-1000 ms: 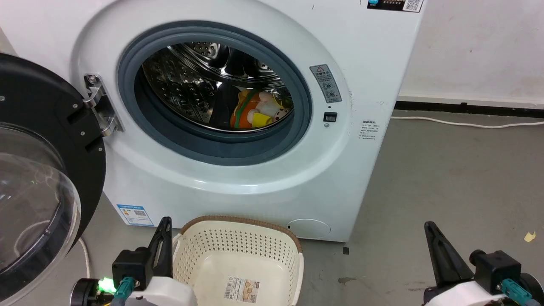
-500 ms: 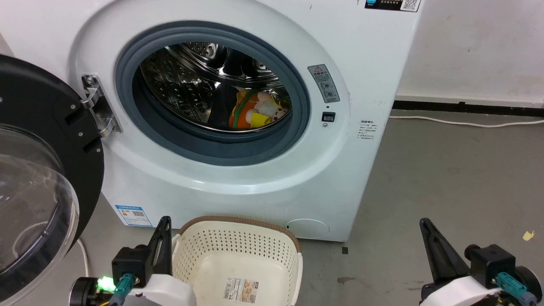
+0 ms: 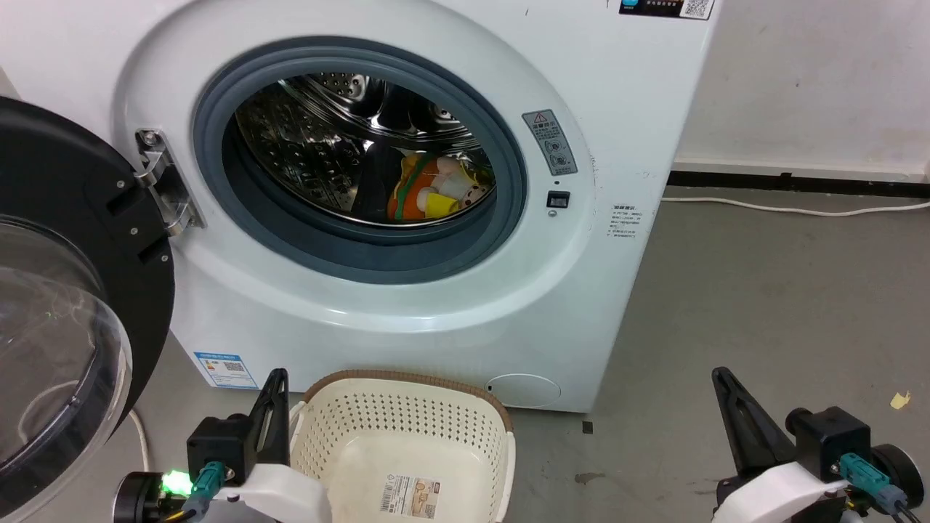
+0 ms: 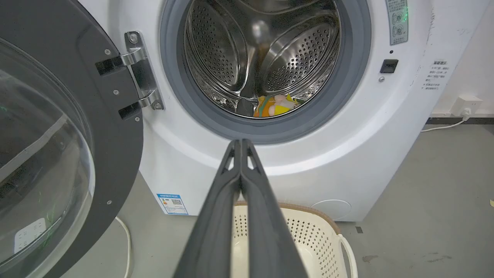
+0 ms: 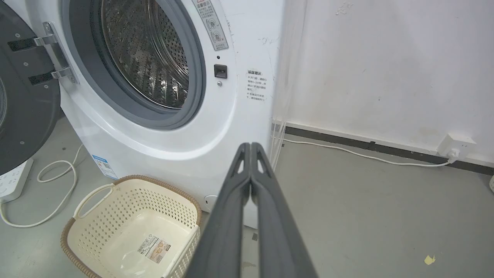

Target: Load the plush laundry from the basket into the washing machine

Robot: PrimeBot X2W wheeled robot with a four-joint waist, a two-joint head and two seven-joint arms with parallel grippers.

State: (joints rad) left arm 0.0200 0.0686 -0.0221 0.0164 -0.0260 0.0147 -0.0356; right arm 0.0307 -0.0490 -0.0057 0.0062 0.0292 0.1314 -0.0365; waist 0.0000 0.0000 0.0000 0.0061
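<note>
— Can any of the writing be read?

— Hardly. The washer (image 3: 436,305) has a grey warning sticker (image 3: 550,142) with a red triangle beside its opening and a block of small print (image 3: 626,221) lower down. A blue-edged sticker (image 3: 225,369) with a QR code sits low on the front, just beyond the left gripper (image 4: 241,143). A dark strip (image 3: 665,7) with another QR code runs along the top. All of it is too small to make out. The basket (image 3: 407,378) has a barcode label (image 3: 412,496) on its floor.

— And the grippers?

— Both are clenched on nothing, fingers pressed together. The right gripper (image 5: 251,146) points at the washer's front corner.

— Where is the doll?

— The doll (image 3: 429,192) lies at the bottom of the drum (image 3: 312,145), well ahead of and above the left gripper's tips. The basket stands just beside that gripper, on the side toward the right one, its floor bare around the label.

— What do the wrist views add?

— The left one looks straight into the drum. The right one brings in a wall socket (image 5: 457,146) and a white cable (image 5: 366,156) beyond its tips. It also shows a power strip (image 5: 13,179) far to its left, below the open door (image 5: 23,96).
</note>
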